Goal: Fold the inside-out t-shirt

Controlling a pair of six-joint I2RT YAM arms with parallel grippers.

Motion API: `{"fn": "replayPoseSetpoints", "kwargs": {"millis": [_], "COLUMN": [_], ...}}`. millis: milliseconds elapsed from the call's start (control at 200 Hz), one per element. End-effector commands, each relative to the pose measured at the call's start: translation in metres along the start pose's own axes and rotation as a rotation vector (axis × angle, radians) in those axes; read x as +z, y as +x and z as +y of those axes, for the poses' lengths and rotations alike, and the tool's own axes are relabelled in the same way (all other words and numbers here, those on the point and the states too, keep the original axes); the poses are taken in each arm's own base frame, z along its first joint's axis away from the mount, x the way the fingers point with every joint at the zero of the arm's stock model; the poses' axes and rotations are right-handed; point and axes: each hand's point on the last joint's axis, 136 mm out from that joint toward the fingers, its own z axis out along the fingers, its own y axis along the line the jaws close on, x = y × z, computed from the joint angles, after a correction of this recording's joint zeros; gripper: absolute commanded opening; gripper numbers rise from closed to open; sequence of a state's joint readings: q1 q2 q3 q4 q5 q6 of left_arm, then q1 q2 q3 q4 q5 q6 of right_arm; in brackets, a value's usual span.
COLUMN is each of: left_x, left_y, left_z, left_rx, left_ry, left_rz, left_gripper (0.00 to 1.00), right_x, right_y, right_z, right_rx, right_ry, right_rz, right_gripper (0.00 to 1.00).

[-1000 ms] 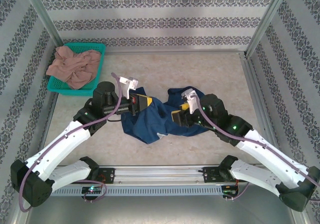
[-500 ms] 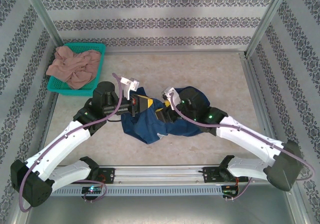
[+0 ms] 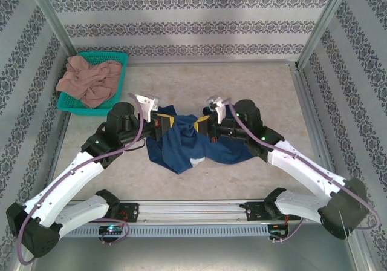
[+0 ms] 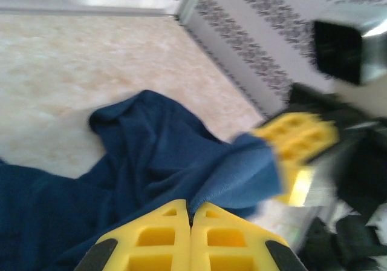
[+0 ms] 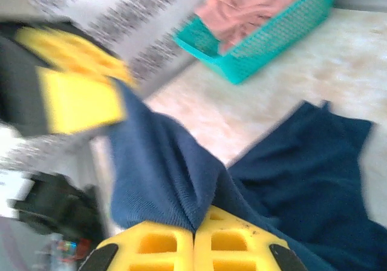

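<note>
Two closed pinches: the left gripper [image 3: 164, 121] and the right gripper [image 3: 202, 124] each clamp a raised fold of the inside-out t-shirt [image 3: 181, 149], crumpled on the table [image 3: 254, 83] between them. A teal basket [image 3: 104, 54] at the far-left corner holds a pinkish-tan garment [image 3: 89, 80].

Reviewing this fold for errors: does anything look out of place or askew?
The navy t-shirt lies crumpled in a heap mid-table, pinched by the left end effector and right end effector; a pinkish garment overhangs the teal basket.

Left tool [image 3: 170, 124] and right tool [image 3: 200, 125] face each other, jaws closed.
</note>
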State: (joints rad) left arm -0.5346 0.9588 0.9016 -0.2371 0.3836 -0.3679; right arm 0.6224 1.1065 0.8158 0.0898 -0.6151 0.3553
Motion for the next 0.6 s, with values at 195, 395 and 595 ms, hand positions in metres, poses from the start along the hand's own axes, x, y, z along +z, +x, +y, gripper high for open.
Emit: {"fn": "replayPoseSetpoints", "kwargs": {"millis": [195,395,595], "left_x": [-0.006,-0.021,-0.009], "left_y": [0.018,0.034,0.035], "left_z": [0.039,-0.018,-0.032], "left_rx": [0.025,0.055,0.141], "left_ry": [-0.245,0.009,0.096], "left_rz": [0.102,0.072,0.102], "left_gripper": [0.41,0.63,0.63], "right_x": [-0.012,-0.005,-0.009], "right_y": [-0.029,-0.029,-0.026], "right_z": [0.039,0.030,0.028], "right_rx": [0.125,0.182,0.199], "right_ry": [-0.233,-0.228,-0.246], "right_rz": [-0.100,-0.089,-0.063], "right_gripper": [0.00,0.00,0.00]}}
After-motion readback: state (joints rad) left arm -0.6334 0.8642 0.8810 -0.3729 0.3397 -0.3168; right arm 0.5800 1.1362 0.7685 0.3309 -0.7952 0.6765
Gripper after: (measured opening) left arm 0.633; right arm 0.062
